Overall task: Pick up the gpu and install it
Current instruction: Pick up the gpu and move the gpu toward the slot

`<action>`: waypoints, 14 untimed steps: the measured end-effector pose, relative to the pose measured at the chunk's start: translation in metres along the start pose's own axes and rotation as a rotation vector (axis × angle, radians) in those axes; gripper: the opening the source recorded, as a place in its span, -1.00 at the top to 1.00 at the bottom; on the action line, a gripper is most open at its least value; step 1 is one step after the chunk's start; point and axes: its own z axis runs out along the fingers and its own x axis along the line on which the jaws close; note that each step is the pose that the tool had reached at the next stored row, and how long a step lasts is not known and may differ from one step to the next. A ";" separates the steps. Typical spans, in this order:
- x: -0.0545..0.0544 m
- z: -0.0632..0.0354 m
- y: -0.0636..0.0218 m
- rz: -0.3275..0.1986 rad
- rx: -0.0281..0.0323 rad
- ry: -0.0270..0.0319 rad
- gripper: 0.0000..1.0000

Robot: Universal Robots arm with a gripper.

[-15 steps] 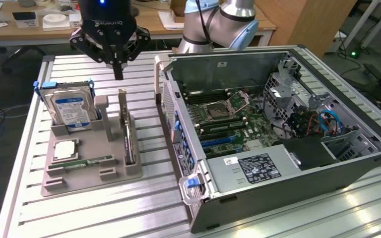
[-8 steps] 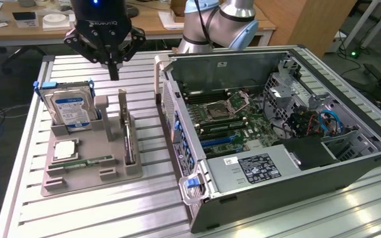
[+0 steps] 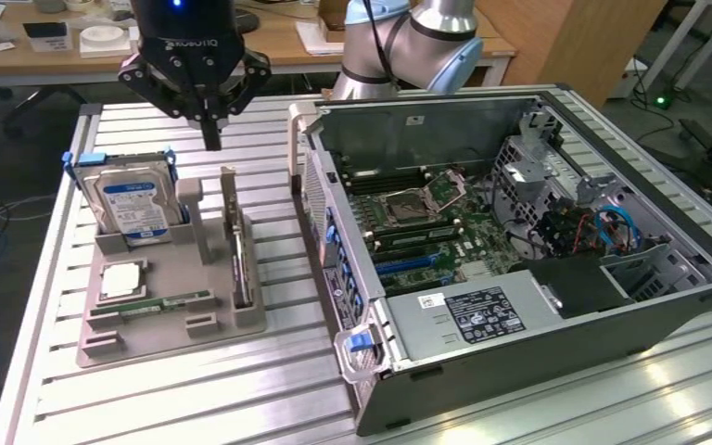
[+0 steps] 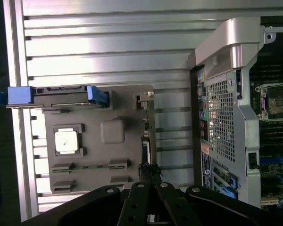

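Gripper pinched shut on nothing, up in the air over the parts tray.

The gpu sits right below it, standing on edge in its slot in the tray. The hard drive is upright just beside it, and the open computer case is off to the exterior view's right.

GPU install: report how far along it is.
Done: nothing yet. The gpu stands on edge in the grey tray, untouched. In hand: the gripper hangs above the tray near the gpu, jaws shut and empty; the wrist view puts it over the card's edge. Left: the whole pickup, and seating the card on the motherboard inside the open case.
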 end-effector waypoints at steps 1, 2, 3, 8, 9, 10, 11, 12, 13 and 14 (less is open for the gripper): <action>0.000 0.0000 0.0000 0.000 0.0001 0.0000 0.79; 0.000 0.0000 0.0000 0.000 0.0000 0.0000 0.79; 0.000 0.0000 0.0000 0.000 0.0000 0.0000 0.79; 0.000 0.0000 0.0000 0.000 0.0000 0.0000 0.54; 0.001 0.0000 0.0000 0.000 0.0000 0.0000 0.41; 0.001 0.0000 0.0000 0.000 0.0001 0.0000 0.41; 0.000 0.0000 0.0000 0.000 0.0000 0.0001 0.29; 0.000 0.0000 -0.0001 0.000 0.0000 0.0000 0.18; 0.001 0.0000 0.0000 0.000 0.0001 0.0000 0.18; 0.001 0.0000 0.0000 0.000 0.0000 0.0000 0.07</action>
